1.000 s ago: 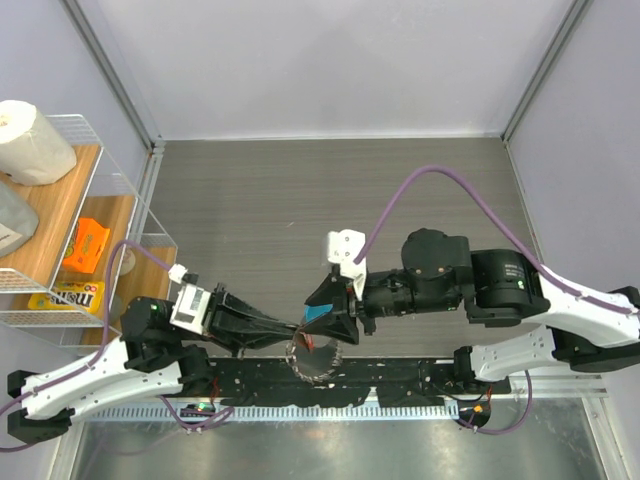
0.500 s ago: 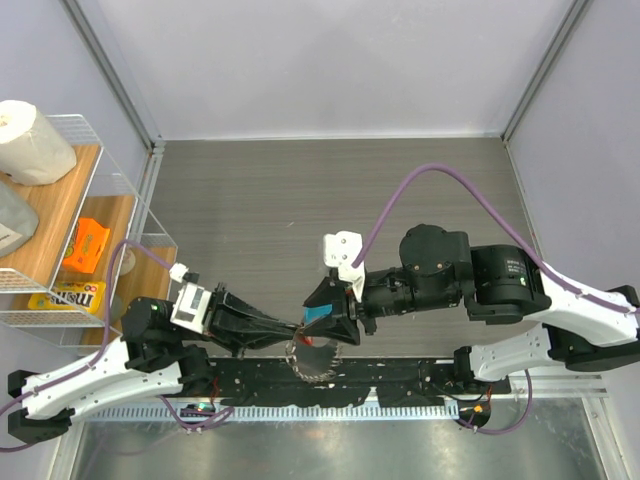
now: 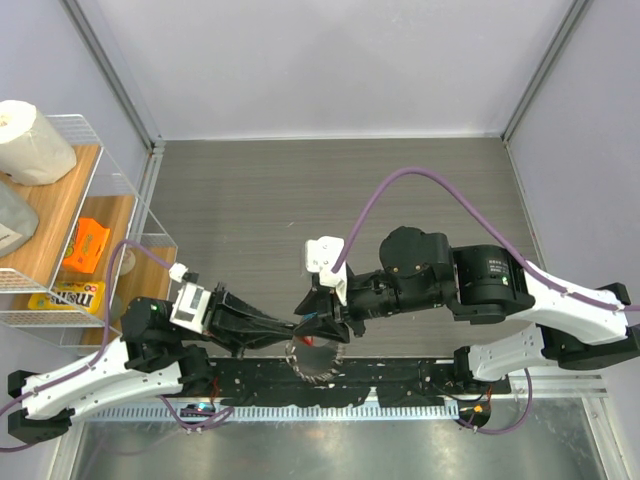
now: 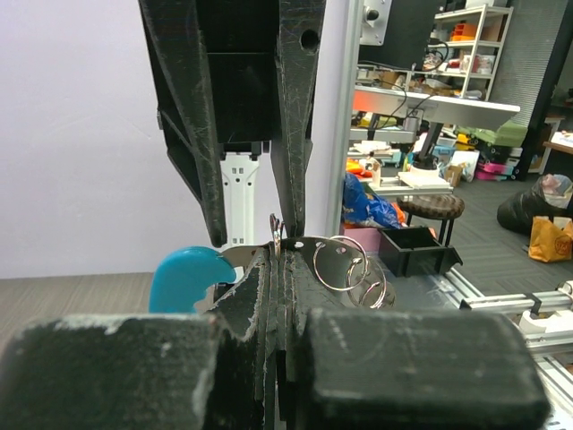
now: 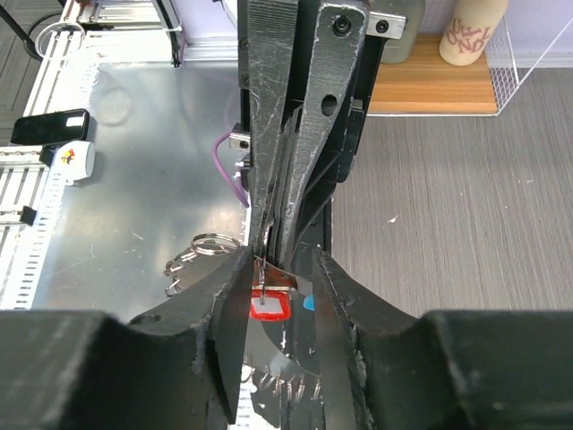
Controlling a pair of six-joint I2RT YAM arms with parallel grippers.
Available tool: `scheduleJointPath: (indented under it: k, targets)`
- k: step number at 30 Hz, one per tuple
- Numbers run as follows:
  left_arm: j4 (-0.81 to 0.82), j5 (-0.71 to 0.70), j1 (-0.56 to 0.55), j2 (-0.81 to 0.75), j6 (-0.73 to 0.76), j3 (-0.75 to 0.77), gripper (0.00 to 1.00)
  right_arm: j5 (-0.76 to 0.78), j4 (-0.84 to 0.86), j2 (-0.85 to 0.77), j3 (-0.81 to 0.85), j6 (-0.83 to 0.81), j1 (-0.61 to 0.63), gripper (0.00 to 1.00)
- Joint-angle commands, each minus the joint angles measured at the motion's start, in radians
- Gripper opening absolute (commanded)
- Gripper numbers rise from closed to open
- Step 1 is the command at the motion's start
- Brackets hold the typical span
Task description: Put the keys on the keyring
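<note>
At the tips of the left gripper (image 4: 279, 269), which are pressed together on its metal, hangs the keyring (image 3: 312, 361), with its light-blue tag (image 4: 183, 278) just beside them. Meeting the left gripper tip to tip, the right gripper (image 5: 282, 269) stands part spread either side of the red-headed key (image 5: 269, 307); whether it grips the key I cannot tell.

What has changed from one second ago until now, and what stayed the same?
The right claw moved left, nearer the left claw, its jaws now either side of the red key. The left claw stayed put, shut on the keyring.
</note>
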Motion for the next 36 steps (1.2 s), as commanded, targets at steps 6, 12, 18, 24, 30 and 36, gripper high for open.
scheduleJointPath:
  k: [6, 12, 18, 24, 30, 36]
  targets:
    - [0.071, -0.015, -0.003, -0.014, 0.006, 0.011, 0.0, -0.009, -0.001, -0.007, 0.036, -0.014, -0.002, 0.19]
    - [0.058, -0.019, -0.003, -0.014, 0.009, 0.02, 0.0, -0.012, -0.013, 0.002, 0.039, -0.019, -0.002, 0.06]
    - [-0.122, -0.013, -0.002, -0.035, 0.017, 0.062, 0.26, 0.002, -0.082, 0.003, 0.085, -0.016, -0.002, 0.06]
    - [-0.342, -0.003, -0.002, -0.104, 0.037, 0.095, 0.48, -0.003, -0.142, -0.01, 0.071, 0.021, -0.002, 0.06]
    - [-0.511, -0.003, -0.002, -0.078, 0.038, 0.16, 0.54, -0.061, -0.174, -0.004, 0.042, 0.064, -0.002, 0.06]
    - [-0.59, 0.057, -0.003, 0.017, 0.015, 0.229, 0.54, -0.105, -0.214, 0.028, 0.05, 0.075, -0.002, 0.06]
